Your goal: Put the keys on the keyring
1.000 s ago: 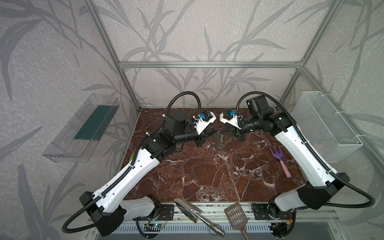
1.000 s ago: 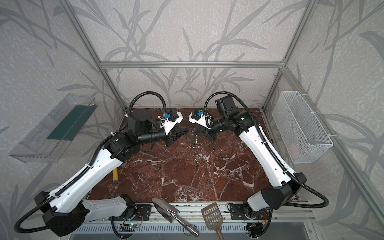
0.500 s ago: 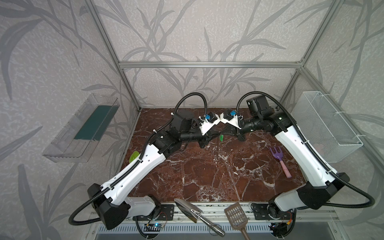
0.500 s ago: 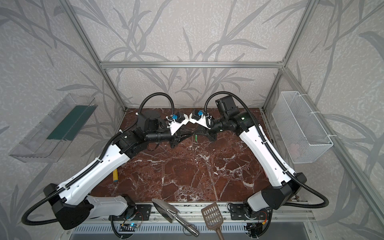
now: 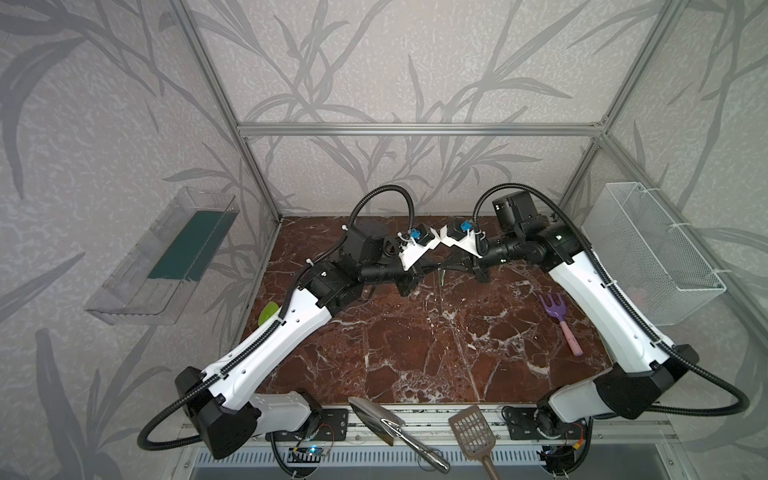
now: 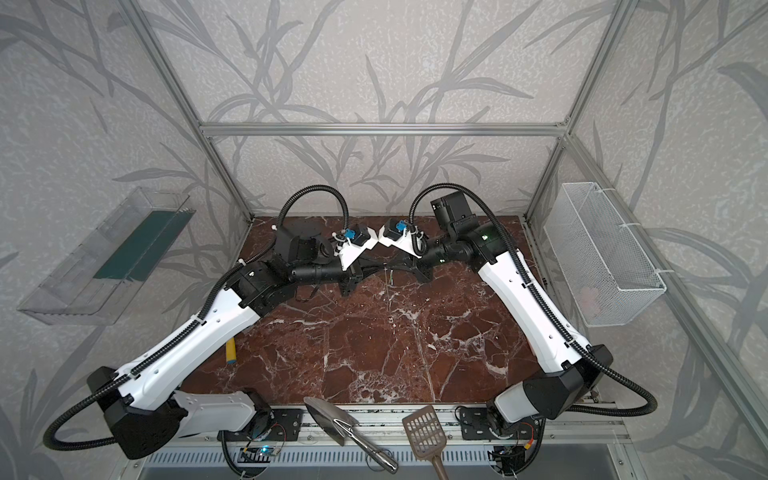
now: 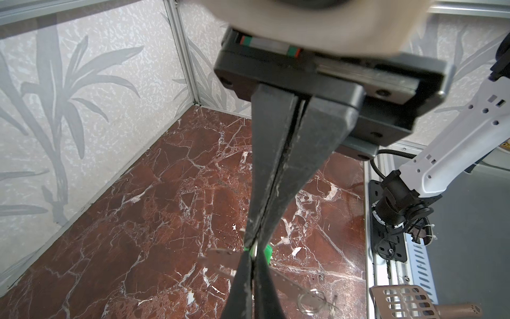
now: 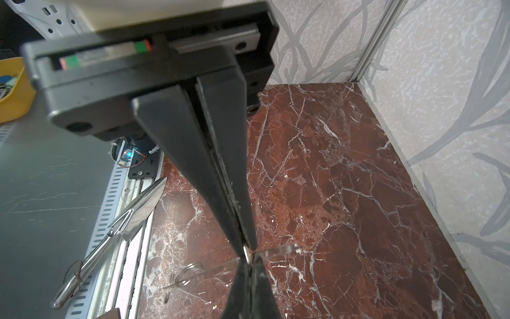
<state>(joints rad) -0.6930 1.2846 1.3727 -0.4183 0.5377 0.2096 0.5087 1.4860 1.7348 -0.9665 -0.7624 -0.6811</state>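
Observation:
My two grippers meet tip to tip above the rear middle of the marble table [image 5: 415,353]. In the left wrist view the left gripper [image 7: 255,244] is shut, and the green head of the key [image 7: 267,252] shows on either side of its tips. The right gripper [image 8: 246,250] is shut on a clear plastic strip [image 8: 215,269] with the wire keyring [image 8: 192,264] at its far end. The same keyring [image 7: 300,303] shows in the left wrist view. In both top views a thin piece [image 5: 439,277] hangs below the joined tips. The key's blade is hidden.
A purple rake [image 5: 559,320] lies at the right and a lime-green scoop [image 5: 268,312] at the left edge. A metal trowel [image 5: 386,424] and a brown slotted scoop [image 5: 471,432] rest on the front rail. A wire basket [image 5: 652,249] hangs right, a clear shelf [image 5: 166,257] left.
The left arm has swung right until its gripper meets the right gripper, and its jaws have closed there. The right arm has stayed in place.

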